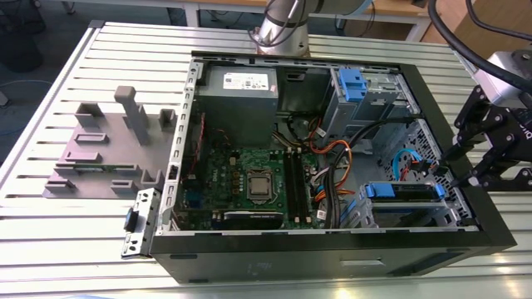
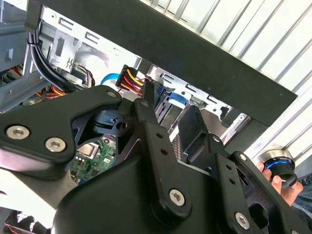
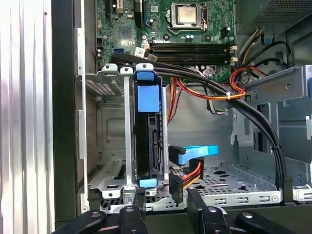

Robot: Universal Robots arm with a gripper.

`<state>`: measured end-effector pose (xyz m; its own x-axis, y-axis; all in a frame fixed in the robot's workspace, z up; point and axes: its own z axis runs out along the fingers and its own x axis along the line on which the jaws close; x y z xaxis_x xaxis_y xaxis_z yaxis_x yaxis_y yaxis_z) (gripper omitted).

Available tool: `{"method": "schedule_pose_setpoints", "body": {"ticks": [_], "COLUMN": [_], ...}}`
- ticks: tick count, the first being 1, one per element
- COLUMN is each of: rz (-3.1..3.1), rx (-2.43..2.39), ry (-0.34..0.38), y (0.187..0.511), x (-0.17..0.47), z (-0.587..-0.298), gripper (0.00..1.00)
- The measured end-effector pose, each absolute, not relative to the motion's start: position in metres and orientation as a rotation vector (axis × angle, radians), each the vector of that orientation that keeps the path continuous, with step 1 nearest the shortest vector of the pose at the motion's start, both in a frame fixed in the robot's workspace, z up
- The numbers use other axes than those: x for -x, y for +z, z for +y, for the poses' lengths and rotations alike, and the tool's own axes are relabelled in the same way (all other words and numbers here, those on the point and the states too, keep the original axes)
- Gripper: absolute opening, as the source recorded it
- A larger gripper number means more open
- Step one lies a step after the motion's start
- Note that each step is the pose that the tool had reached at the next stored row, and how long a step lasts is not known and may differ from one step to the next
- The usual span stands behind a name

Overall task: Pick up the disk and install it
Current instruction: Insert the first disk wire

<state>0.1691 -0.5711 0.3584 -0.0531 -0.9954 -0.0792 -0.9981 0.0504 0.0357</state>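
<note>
One open computer case [image 1: 332, 255] lies on its side on the slatted metal counter [image 1: 50, 205], and everything else is placed around it. Off the case's side toward the exterior view's left stands a grey plastic slotted holder [image 1: 104, 156] on the counter, with a small metal bracket [image 1: 137, 224] lying just beside the case's corner. Inside the case, the green motherboard [image 1: 249, 180] fills the middle, a grey power supply [image 1: 241, 93] sits above it, and a bundle of orange and black cables [image 1: 332, 168] runs between the board and the drive bays. An upper bay carries a blue plastic bracket [image 1: 353, 84]. The disk [image 1: 403, 191] sits seated in the lower drive bay, at the case's corner toward the exterior view's right; in the first wrist view it [image 3: 147, 141] stands edge-on in the metal cage [image 3: 109, 146], its blue caddy rail showing. The hand [image 1: 461, 168] hovers just outside the case wall beside that bay, fingers [image 3: 131, 214] spread apart and grasping nothing.
</note>
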Motion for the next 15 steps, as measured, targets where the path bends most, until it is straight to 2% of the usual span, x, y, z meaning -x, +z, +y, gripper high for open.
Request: {"method": "schedule_pose_setpoints", "body": {"ticks": [15], "rz": [2.254], "rx": [2.14], "ry": [0.122], "y": [0.3527], "x": [-0.1657], "z": [-0.5636], "gripper": [0.47]}}
